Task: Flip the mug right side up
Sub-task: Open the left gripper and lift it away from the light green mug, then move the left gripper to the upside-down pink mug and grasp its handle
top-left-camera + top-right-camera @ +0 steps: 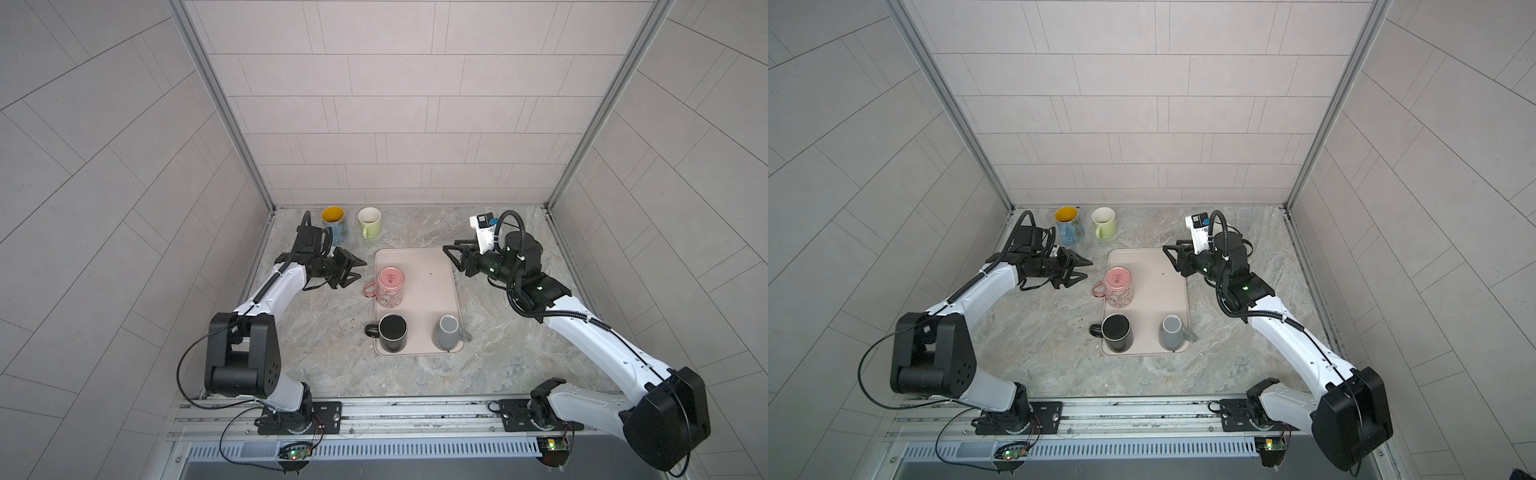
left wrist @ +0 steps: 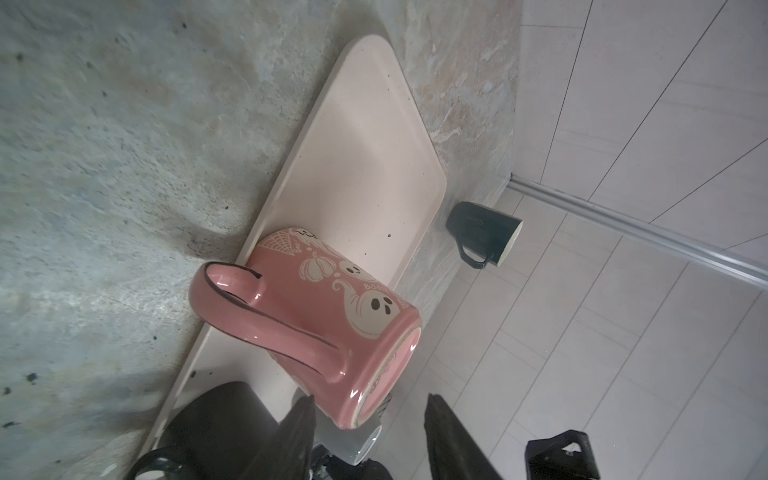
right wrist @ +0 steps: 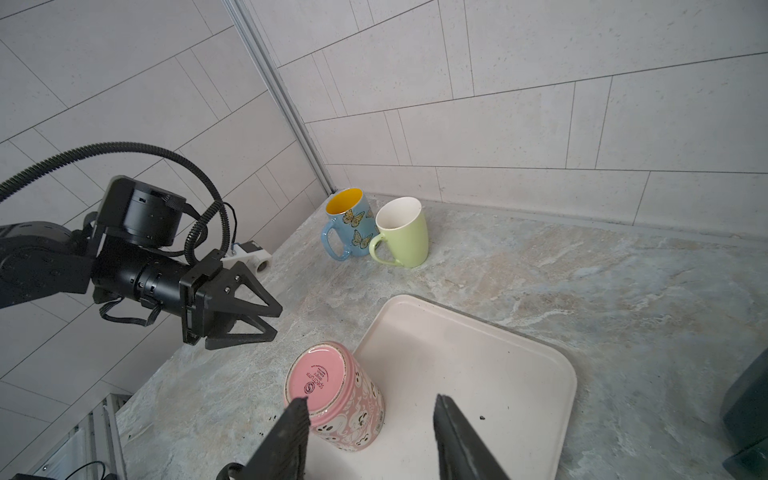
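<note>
While the left claw (image 1: 360, 270) hangs about half open with nothing between its fingers, it points across the table (image 1: 332, 374) toward the pink mug (image 1: 390, 286). It is near the handle but clear of it.

Right claw (image 1: 453, 257): also about half open, empty. It is raised over the far right corner of the tray (image 1: 428, 299) and faces the left claw.

Pink mug: upside down, rim on the tray, base up. It sits on the tray's left side, in the far half, with its handle hanging out over the left edge. The right wrist view shows print on the upturned base (image 3: 336, 395). The mug sits ahead of that claw's fingers (image 3: 291, 432), not gripped.

Near end of tray: black mug (image 1: 392, 332) at the left, handle poking off the edge. Grey mug (image 1: 446, 332) at the right, handle pointing right. Both mouth up.

Back of table, off the tray: blue mug (image 1: 333, 224) with a yellow inside and green mug (image 1: 370, 222), close side by side, mouth up. Cannot tell if they touch.

Wrist views only: a dark mug (image 2: 484, 232) stands on the table just past the tray's right edge.
</note>
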Tool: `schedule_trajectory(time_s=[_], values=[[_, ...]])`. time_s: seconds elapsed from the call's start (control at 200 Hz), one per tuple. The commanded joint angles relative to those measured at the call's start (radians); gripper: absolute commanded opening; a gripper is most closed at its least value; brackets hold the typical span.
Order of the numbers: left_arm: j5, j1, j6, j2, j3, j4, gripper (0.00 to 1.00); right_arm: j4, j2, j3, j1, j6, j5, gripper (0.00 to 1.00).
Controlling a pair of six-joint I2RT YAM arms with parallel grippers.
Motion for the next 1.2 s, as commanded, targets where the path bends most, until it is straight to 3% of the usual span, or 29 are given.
schedule_trajectory(time_s=[0.0, 0.35, 0.826, 1.196], values=[[0.053, 0.001, -0.209, 0.019, -0.05, 0.169, 0.49, -0.015, -0.004, 0.007, -0.003, 0.002, -0.014, 0.5], [0.029, -0.001, -0.438, 0.039, -0.128, 0.261, 0.49, -0.052, 0.005, 0.017, -0.003, -0.025, -0.001, 0.5], [0.025, -0.008, -0.422, 0.011, -0.156, 0.089, 0.49, -0.086, 0.043, 0.029, -0.003, -0.032, -0.001, 0.5], [0.033, -0.035, -0.433, 0.106, -0.111, 0.089, 0.49, -0.09, 0.073, 0.038, -0.004, -0.018, -0.001, 0.5]])
